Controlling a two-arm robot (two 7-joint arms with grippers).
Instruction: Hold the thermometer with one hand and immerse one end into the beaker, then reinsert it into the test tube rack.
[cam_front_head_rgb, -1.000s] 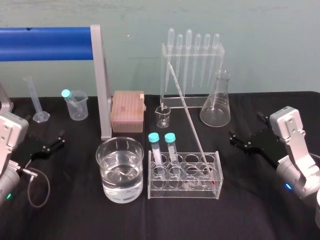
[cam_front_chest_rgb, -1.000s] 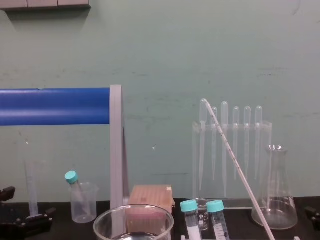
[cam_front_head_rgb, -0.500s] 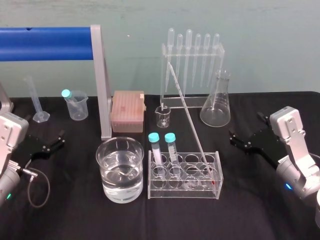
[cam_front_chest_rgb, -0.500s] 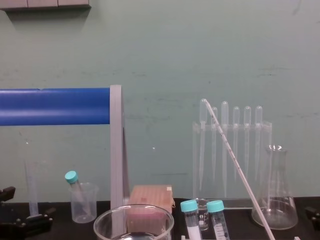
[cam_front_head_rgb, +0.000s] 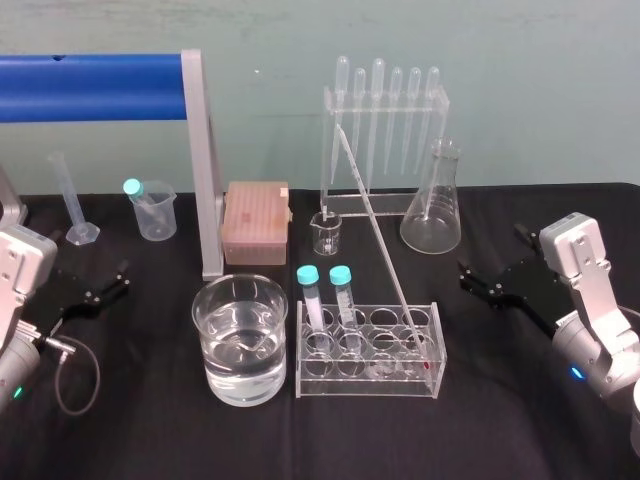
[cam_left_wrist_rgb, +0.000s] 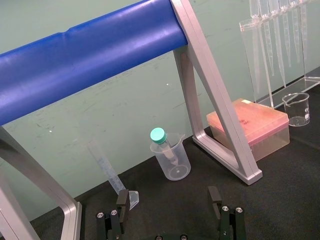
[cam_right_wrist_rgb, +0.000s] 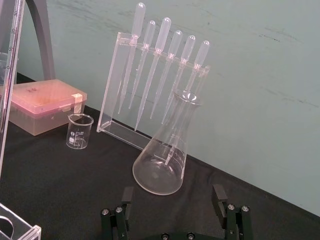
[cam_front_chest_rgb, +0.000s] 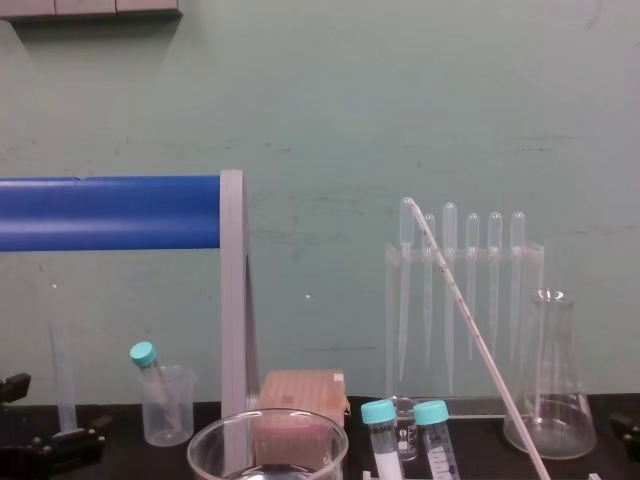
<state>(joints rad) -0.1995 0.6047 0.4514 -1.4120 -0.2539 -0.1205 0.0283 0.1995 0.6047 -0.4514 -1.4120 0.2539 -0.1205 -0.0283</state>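
Note:
The thermometer (cam_front_head_rgb: 380, 240) leans in the clear test tube rack (cam_front_head_rgb: 365, 392), red tip down at the rack's right end, top tilted back left; it also crosses the chest view (cam_front_chest_rgb: 470, 320) and the right wrist view's edge (cam_right_wrist_rgb: 11, 55). The large beaker (cam_front_head_rgb: 240, 285), part filled with water, stands just left of the rack; its rim (cam_front_chest_rgb: 265, 425) is at the chest view's lower edge. My right gripper (cam_front_head_rgb: 492, 255) rests open right of the rack, its jaws (cam_right_wrist_rgb: 173, 194) empty. My left gripper (cam_front_head_rgb: 122, 277) sits open at the far left, with nothing in it (cam_left_wrist_rgb: 168, 197).
Two teal-capped tubes (cam_front_head_rgb: 325, 290) stand in the rack's left end. Behind are a pipette stand (cam_front_head_rgb: 385, 120), conical flask (cam_front_head_rgb: 432, 205), small glass beaker (cam_front_head_rgb: 326, 232), pink tip box (cam_front_head_rgb: 256, 220), blue-barred grey frame (cam_front_head_rgb: 200, 160), small plastic beaker (cam_front_head_rgb: 152, 210) and measuring cylinder (cam_front_head_rgb: 72, 200).

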